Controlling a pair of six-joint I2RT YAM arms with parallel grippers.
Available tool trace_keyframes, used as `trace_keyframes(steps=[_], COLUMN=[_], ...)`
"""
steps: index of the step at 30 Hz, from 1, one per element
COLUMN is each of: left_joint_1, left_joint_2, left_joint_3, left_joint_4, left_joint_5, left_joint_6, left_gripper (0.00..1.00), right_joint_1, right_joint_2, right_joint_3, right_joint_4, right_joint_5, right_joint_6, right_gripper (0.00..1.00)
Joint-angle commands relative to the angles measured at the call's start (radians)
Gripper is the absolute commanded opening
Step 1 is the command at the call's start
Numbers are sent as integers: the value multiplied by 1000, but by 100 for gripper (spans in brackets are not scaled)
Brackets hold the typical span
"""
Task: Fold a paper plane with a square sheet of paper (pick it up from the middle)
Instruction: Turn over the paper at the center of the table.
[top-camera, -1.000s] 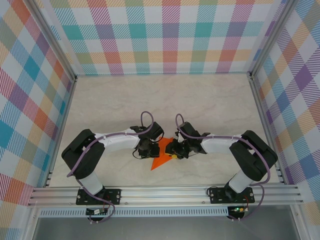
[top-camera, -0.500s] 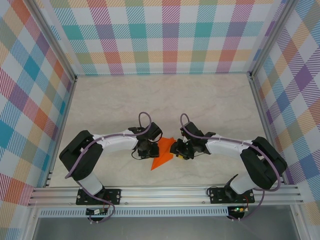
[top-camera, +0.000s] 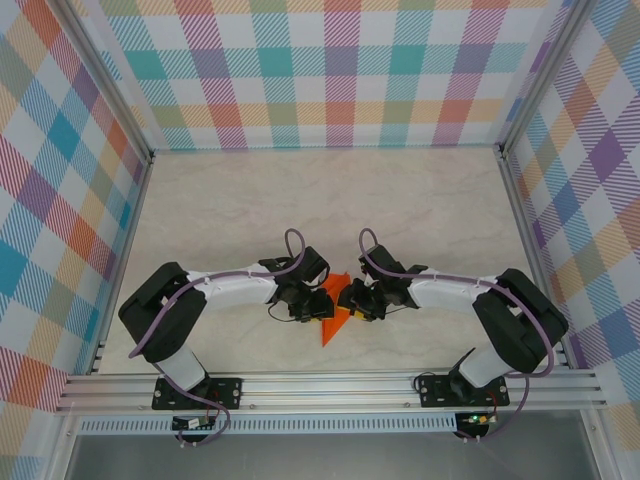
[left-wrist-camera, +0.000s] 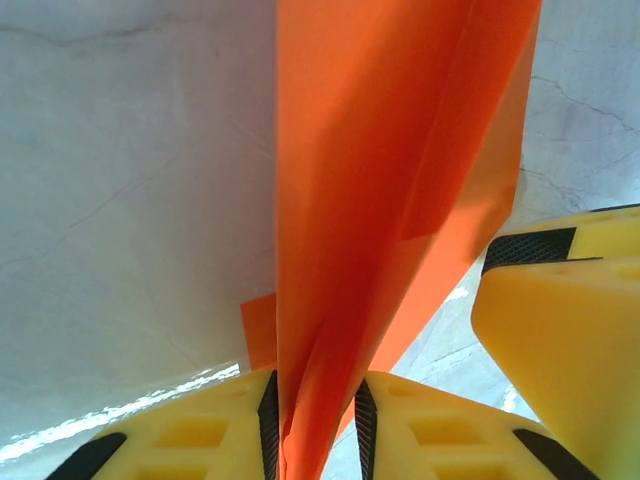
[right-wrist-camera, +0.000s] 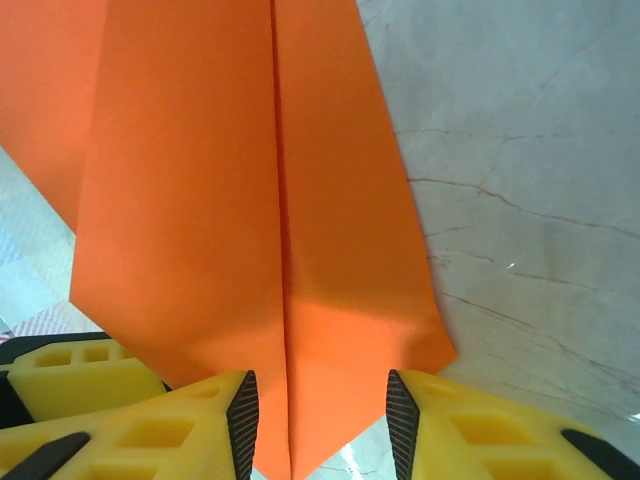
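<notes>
Jaws of the left gripper (left-wrist-camera: 315, 420) pinch the bright orange paper plane (left-wrist-camera: 390, 150) edge-on along its centre fold. Those of the right gripper (right-wrist-camera: 318, 415) stand a little apart, with the paper's near end lying between their pads; whether they press on it cannot be told. The two arms meet nose to nose near the front of the marble-patterned desk (top-camera: 330, 200), with the paper between them. No square outline is left. The sheet shows a long centre crease, layered flaps and a narrow pointed triangle, so the early folds appear done. What seems to remain is closing the body along that crease, turning down the wings and setting the finished dart on the desk.
</notes>
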Motion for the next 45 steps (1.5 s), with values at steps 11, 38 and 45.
trace_keyframes(steps=[11, 38, 45], left_joint_1=[-2, 89, 135], left_joint_2=[-25, -248, -294], left_joint_3=[-50, -126, -182], left_joint_4=[112, 303, 472], left_joint_5=[42, 95, 152], left_joint_6=[-14, -154, -278], left_gripper=[28, 8, 9], right_joint_1=[-7, -69, -99], right_joint_2=[10, -273, -327], right_joint_3=[-11, -93, -138], right_joint_4=[16, 81, 230], right_joint_5=[-13, -62, -121], right_joint_6=[11, 68, 168], right_gripper=[41, 69, 82])
